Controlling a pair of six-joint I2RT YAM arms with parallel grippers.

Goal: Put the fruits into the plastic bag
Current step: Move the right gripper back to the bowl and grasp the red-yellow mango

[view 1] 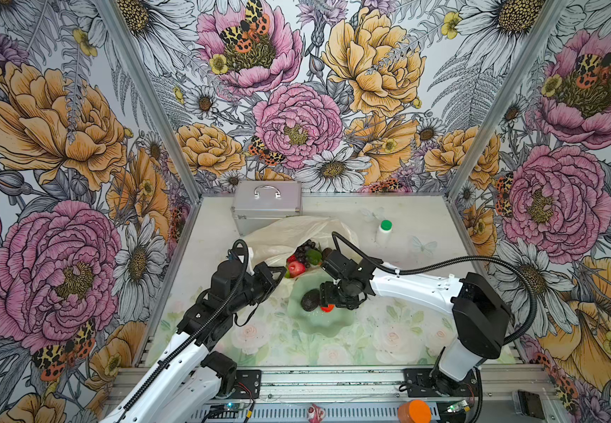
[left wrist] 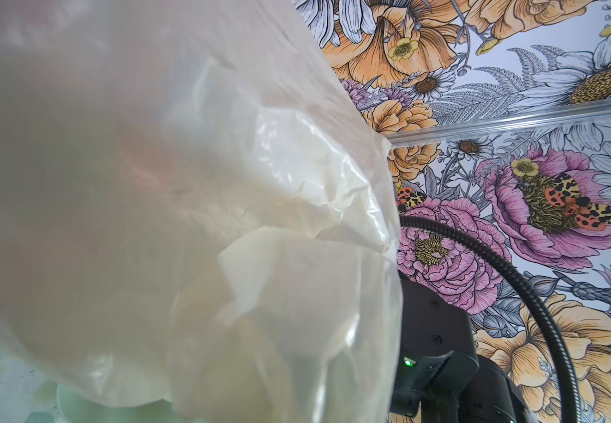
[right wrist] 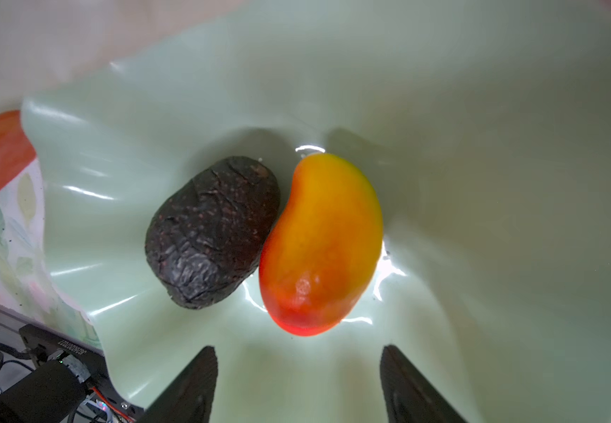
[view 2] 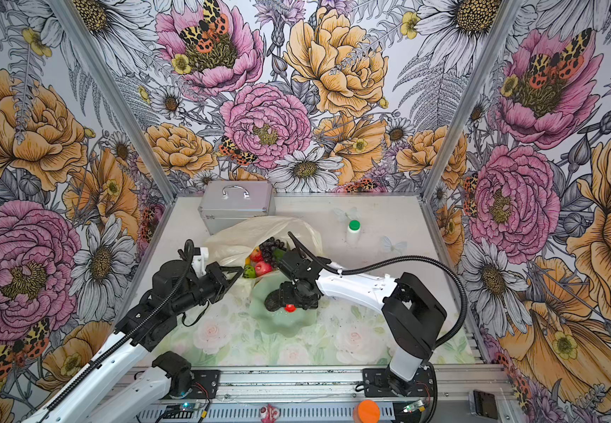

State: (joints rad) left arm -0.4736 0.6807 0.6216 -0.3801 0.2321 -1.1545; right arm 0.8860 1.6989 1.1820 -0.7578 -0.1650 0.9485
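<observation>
The right claw (right wrist: 298, 351) is held over the pale green bowl (right wrist: 480, 183), its two fingers spread apart with nothing between them. Just ahead of the fingertips the mango (right wrist: 320, 245) is seen lying in the bowl's hollow. Its long axis runs straight away from the claw, red end nearest, yellow end farthest. The avocado (right wrist: 212, 232) is laid against it on the side toward the left arm, touching, its long axis nearly parallel but slightly tilted.

The left claw (view 1: 277, 274) is closed, and appears clamped on the mouth edge of the plastic bag (view 1: 289, 234). The bag lies stretched away from this claw toward the silver case (view 1: 265, 205), its mouth turned to the bowl. Inside the mouth, just beyond both claws, the grape bunch (view 1: 306, 249) and the apple (view 1: 296, 269) can be made out.

In both top views the mango is almost wholly covered by the right claw; only its red end shows. The other fruits in the bag are partly hidden by the right wrist. The left wrist view is largely filled by blurred bag film, so the left fingers and the exact grip point are not seen there.
</observation>
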